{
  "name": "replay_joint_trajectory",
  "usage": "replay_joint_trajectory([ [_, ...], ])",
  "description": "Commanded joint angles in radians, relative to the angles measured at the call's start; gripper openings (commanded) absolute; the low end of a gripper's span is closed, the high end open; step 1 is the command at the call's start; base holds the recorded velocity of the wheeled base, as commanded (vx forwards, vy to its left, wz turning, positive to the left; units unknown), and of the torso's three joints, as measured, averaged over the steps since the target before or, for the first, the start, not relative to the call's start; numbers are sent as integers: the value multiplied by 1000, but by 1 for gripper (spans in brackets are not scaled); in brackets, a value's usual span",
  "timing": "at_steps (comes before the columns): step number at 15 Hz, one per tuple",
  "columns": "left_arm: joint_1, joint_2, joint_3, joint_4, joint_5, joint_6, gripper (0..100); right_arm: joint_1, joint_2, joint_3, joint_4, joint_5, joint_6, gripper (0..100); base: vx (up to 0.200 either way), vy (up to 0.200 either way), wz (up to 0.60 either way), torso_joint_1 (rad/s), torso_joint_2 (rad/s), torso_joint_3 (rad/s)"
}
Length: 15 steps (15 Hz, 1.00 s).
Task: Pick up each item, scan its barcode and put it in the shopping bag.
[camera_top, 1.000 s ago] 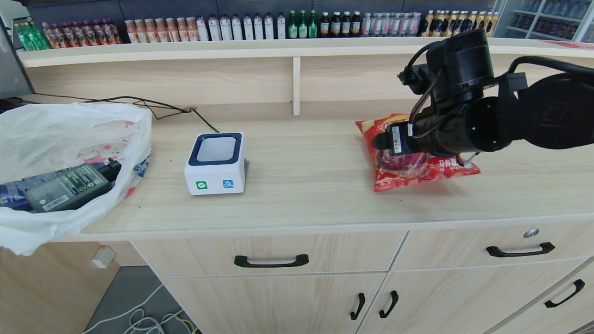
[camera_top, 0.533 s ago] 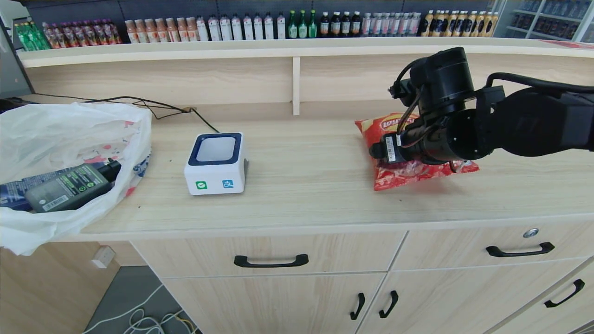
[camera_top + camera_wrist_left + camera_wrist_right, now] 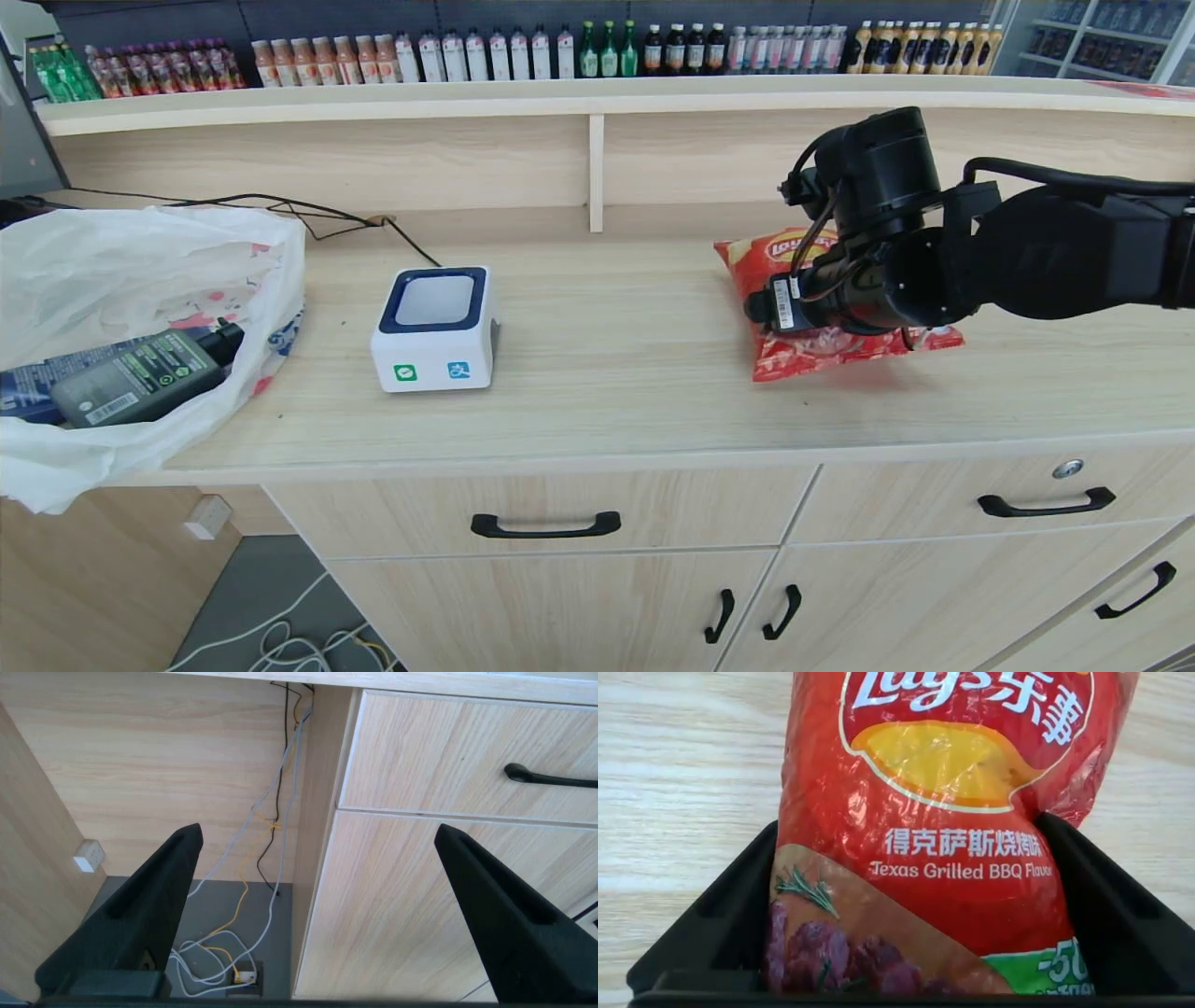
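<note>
- Red foil chip bag (image 3: pixel 812 353), one of them, lies flat on the right part of the light wood counter (image 3: pixel 616 383), well apart from the scanner.
- Right gripper (image 3: pixel 909 826) is down over the chip bag, and its black fingers (image 3: pixel 719 915) are spread wide, one on each long side. The bag is between them and rests on the counter, not lifted.
- Right arm (image 3: pixel 1055 252) comes in from the right edge, low over the counter. The wrist is bent down onto the bag and hides its middle in the head view.
- Left gripper (image 3: pixel 318 833) hangs below counter level, in front of the cabinet fronts. Its two black fingers (image 3: pixel 140 915) are wide apart, with nothing between them.
- White cube scanner with a dark blue frame round its top window (image 3: pixel 434 327), one, stands mid-counter between the chip bag and the shopping bag.
- White plastic shopping bag (image 3: pixel 140 252), one, slumps open at the counter's left end.
- Two items lie in it: a dark grey-green bottle with a black cap (image 3: pixel 140 373) on its side, and a blue flat pack (image 3: pixel 28 383) under it.
- Black cable (image 3: pixel 280 205) runs along the back of the counter to the scanner.
- Five black handles (image 3: pixel 544 525) show on the drawers and doors below.
- A long row of drink bottles (image 3: pixel 560 51) stands on the shelf behind. Too many to count.
</note>
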Motion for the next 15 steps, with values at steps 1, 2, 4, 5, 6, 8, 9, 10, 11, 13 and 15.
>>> replay_joint_trajectory([
  [1,0,0,0,0,0,1,100,0,-6,10,0,0,0,100,0,0,0,0,0,0],
  [2,-2,0,0,0,0,-1,100,0,-9,14,0,0,-2,0,0,0,0,0,0,0],
  [4,0,0,0,0,0,-1,100,0,-9,14,-1,2,3,0,0,0,0,0,0,0],
  [5,0,0,0,0,0,-1,100,0,-10,17,-1,2,11,0,0,0,0,0,0,0],
  [6,0,0,0,0,0,-1,100,0,-10,17,-1,0,12,0,0,0,0,0,0,0],
  [8,-2,0,0,0,0,1,100,0,-16,16,-1,2,14,0,0,0,0,0,0,0],
  [9,0,0,0,0,0,1,100,0,-21,17,-1,2,12,0,0,0,0,0,0,0],
  [10,0,0,0,0,0,-1,100,0,-27,17,-1,2,12,0,0,0,0,0,0,0],
  [11,0,0,0,0,0,-1,100,2,-33,17,-1,2,12,0,0,0,0,0,0,0],
  [13,0,0,0,0,0,-1,100,2,-50,22,-1,2,11,0,0,0,0,0,0,0],
  [15,-2,0,0,0,0,-1,100,2,-72,36,-1,2,9,0,0,0,0,0,0,0],
])
